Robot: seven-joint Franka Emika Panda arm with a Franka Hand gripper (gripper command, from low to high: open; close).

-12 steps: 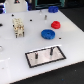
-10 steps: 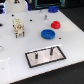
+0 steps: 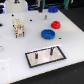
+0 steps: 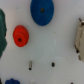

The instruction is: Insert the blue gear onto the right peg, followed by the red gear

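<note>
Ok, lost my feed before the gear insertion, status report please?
Gripper just entering view at the top. Blue gear and red gear flat on the table, untouched. Right peg bare, nothing blocking it.

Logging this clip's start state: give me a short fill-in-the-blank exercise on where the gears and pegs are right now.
1. The blue gear lies flat on the ____ table, off the plate.
2. The red gear is ____ than the blue gear.
3. The grey plate carries ____ upright pegs, including the right peg.
4. Neither gear sits on a ____ yet.

Missing words: white; smaller; two; peg
</note>
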